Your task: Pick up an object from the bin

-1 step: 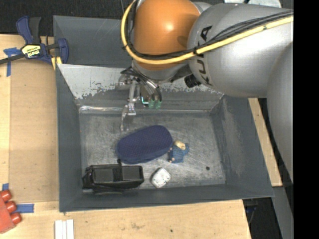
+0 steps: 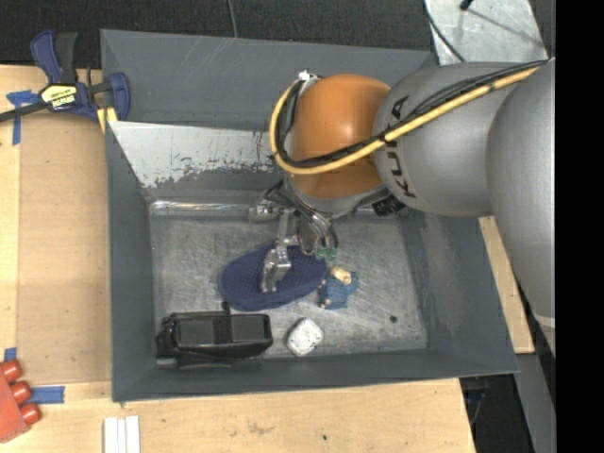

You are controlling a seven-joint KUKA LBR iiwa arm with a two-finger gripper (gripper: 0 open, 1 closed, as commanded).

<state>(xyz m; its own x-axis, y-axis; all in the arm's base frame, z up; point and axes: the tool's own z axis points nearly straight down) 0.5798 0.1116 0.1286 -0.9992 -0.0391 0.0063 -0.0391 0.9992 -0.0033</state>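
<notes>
Camera view showed the hand hanging low over a flat, dark blue oval pad near the middle of the grey bin. Whether the hand was wide or narrow, or touched the pad, could not be told. A small blue thing lay just right of the pad. A white lump and a black boxy thing lay by the near wall.
</notes>
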